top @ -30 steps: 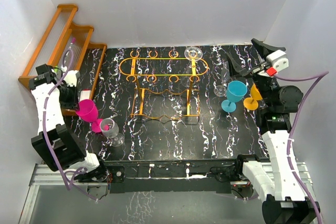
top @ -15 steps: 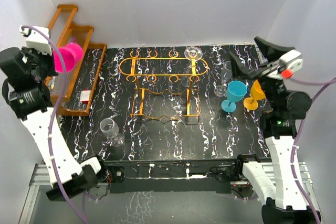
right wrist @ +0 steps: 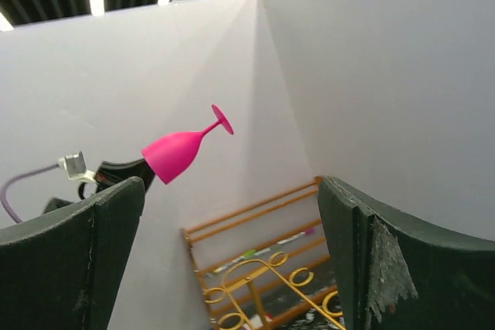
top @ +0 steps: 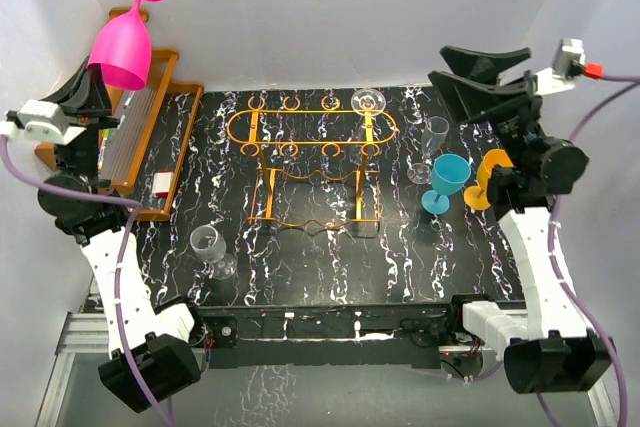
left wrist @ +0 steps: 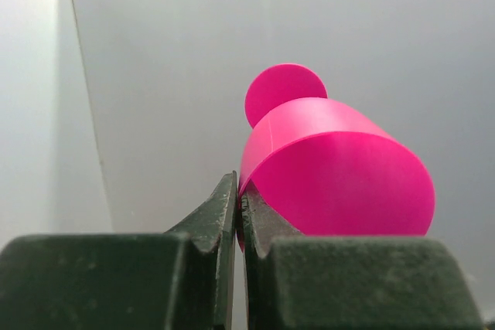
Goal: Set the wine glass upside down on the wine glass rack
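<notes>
The pink wine glass [top: 125, 32] hangs upside down, foot uppermost, high above the table's far left corner. My left gripper [top: 92, 95] is shut on its rim, and in the left wrist view the jaws [left wrist: 238, 191] pinch the thin pink wall of the glass [left wrist: 340, 175]. The orange-gold wire wine glass rack [top: 312, 112] stands at the middle back of the table, to the right of the glass and well below it. My right gripper [top: 440, 63] is raised at the far right, open and empty. The right wrist view shows the glass [right wrist: 176, 154] and rack [right wrist: 254, 296] between my open right gripper [right wrist: 230, 191].
A clear glass [top: 368, 100] sits inverted on the rack's right end. A brown wooden stepped rack [top: 182, 152] stands at far left. A clear glass [top: 210, 247] stands front left; a teal [top: 447, 179], a yellow [top: 485, 177] and a clear glass [top: 435, 137] stand at right.
My left arm lifted the pink glass off the table, turned it foot-up and raised it high at far left. My right arm swung upward, staying open.
</notes>
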Available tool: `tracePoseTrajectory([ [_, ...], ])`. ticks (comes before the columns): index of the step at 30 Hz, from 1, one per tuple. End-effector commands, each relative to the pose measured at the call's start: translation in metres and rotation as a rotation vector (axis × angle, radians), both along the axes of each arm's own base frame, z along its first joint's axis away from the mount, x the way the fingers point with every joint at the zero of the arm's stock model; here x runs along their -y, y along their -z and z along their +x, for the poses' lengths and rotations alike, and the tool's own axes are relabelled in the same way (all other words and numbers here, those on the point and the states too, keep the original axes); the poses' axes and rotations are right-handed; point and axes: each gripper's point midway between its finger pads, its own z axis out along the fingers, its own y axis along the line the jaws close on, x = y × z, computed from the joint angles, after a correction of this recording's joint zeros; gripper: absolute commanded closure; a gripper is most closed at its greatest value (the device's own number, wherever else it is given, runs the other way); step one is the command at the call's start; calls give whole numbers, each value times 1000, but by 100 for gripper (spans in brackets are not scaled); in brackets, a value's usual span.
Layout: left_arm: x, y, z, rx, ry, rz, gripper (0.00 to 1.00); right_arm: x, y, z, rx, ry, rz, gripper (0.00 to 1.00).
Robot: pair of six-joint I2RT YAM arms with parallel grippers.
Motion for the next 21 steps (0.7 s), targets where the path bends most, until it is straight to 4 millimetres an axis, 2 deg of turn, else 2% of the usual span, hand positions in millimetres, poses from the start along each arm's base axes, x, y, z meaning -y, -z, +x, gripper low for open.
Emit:
tracePoseTrajectory([
  [1, 44, -70, -97, 395, 173, -17, 100, -23, -41, -43, 91, -189, 124, 2],
  [3, 47, -68, -106, 405, 196, -52, 100, -46, -45, -43, 96, -203, 123, 1],
  [5, 52, -63, -113, 399, 223, -67, 100, -79, -43, -37, 65, -242, 126, 2],
  [7, 57, -60, -121, 402, 240, -71, 100, -120, -38, -38, 39, -310, 116, 2],
  [10, 64, -56, -131, 413, 251, -54, 100, -170, -36, -44, 27, -328, 134, 2],
  [12, 71, -51, -135, 418, 258, -16, 100, -192, -41, -49, 30, -315, 165, 2],
  [17, 91, -35, -130, 328, 394, 5, 100, -210, -54, -66, 90, -335, 283, 3],
  [21, 94, -27, -115, 227, 521, -79, 100, -206, -50, -61, 78, -264, 310, 3],
])
